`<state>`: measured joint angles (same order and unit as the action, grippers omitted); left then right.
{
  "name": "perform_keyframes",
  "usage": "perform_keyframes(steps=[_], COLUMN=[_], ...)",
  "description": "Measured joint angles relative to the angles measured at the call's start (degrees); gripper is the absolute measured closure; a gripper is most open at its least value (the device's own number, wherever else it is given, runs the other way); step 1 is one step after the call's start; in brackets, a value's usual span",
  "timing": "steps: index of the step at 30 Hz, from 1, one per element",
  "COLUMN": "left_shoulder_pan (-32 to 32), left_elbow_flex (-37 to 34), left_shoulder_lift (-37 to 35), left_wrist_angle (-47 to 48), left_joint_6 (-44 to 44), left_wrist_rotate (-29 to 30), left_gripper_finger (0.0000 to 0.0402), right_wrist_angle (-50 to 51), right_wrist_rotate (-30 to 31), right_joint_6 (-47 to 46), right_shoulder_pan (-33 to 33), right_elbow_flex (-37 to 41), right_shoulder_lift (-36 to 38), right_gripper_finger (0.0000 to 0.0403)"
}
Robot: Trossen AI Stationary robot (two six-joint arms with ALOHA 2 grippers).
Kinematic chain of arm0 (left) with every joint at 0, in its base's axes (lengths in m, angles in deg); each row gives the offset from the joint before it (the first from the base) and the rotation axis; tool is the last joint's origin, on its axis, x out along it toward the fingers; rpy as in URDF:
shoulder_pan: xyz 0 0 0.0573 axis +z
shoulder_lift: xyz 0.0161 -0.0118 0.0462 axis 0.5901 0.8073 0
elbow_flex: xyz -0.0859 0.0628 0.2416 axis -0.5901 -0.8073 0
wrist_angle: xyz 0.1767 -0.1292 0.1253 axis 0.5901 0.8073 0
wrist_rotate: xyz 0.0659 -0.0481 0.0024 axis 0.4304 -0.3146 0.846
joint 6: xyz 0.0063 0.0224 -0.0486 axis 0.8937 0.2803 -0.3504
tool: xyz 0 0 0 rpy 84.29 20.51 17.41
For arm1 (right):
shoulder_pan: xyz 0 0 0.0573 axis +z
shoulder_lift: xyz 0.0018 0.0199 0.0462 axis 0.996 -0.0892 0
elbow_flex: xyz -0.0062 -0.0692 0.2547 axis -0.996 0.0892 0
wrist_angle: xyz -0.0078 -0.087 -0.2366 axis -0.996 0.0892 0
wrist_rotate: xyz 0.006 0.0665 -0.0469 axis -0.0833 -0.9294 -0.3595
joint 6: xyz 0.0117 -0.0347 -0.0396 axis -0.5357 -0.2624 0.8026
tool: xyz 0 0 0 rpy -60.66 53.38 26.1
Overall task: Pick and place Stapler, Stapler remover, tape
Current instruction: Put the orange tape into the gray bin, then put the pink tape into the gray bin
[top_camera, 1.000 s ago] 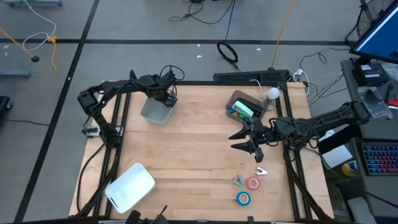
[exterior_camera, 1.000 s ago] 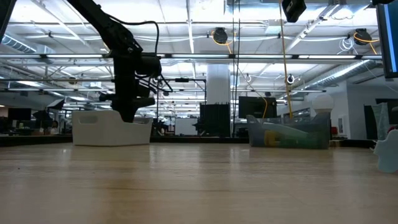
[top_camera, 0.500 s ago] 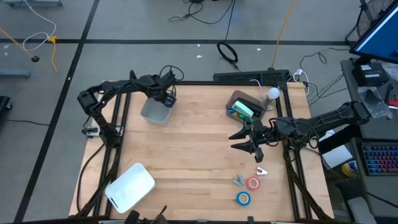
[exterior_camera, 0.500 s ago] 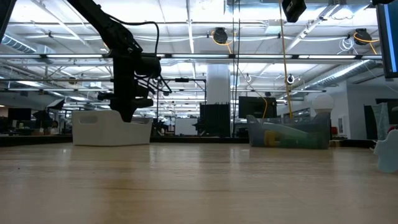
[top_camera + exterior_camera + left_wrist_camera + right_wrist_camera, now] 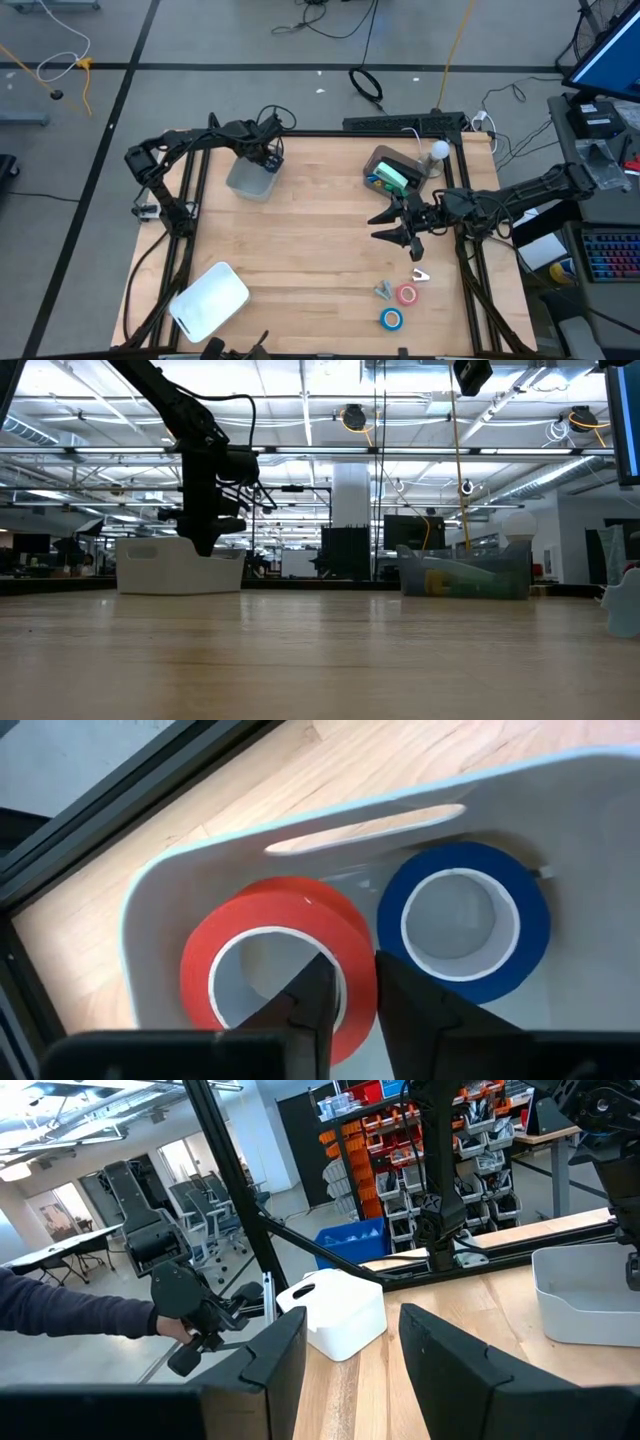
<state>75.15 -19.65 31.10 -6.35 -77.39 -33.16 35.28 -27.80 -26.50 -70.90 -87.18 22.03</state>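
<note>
The left gripper hangs inside the pale grey bin at the far left of the tabletop. In the left wrist view its two fingers straddle the wall of a red tape roll that lies flat on the bin floor, with only a narrow gap between them. Whether they clamp the roll or are just letting it go cannot be told from these pictures. A blue tape roll lies just beside the red one in the same bin, so two of the four rolls appear to be delivered.

The right gripper waits over the right half of the tabletop, jaws parted and holding nothing, its wrist view looking across the wood toward the room.

Still out on the tabletop near the front right edge are a second red tape roll and a second blue tape roll, close together, with two small metal claw-like pieces beside them: one touching or nearly touching the red roll, another a little farther back. These are probably the staple removers, though they are too small to be sure.

A clear container at the far right holds something green, possibly the stapler. A white upturned bin lies at the front left. As a judgement, the task is roughly halfway done.
</note>
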Motion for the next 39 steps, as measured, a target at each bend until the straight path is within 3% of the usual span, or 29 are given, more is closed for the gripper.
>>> perform_keyframes(steps=[10, 22, 32, 39], left_shoulder_pan=[0.0, -2.69, -20.7, -32.65], left_elbow_flex=[0.0, 1.54, 1.7, 1.69], left_shoulder_lift=[0.0, -7.29, -18.56, -17.94], left_wrist_angle=[-0.04, 2.49, -5.88, -24.66], left_joint_6=[-1.33, -4.06, -5.89, -4.18], left_wrist_rotate=[1.27, -0.66, -12.37, -19.6], left_gripper_finger=[0.0279, 0.0286, 0.0286, 0.0286], right_wrist_angle=[0.0, 0.0, -0.04, 0.0], right_wrist_rotate=[0.0, 0.0, 0.0, 0.0], right_joint_6=[0.0, -0.02, -2.26, -7.83], right_shoulder_pan=[0.0, 0.0, 0.0, 0.0], right_elbow_flex=[0.0, 0.0, 0.01, 0.0], right_shoulder_lift=[0.0, -0.02, -0.02, -0.02], right_gripper_finger=[0.0246, 0.0248, 0.0248, 0.0248])
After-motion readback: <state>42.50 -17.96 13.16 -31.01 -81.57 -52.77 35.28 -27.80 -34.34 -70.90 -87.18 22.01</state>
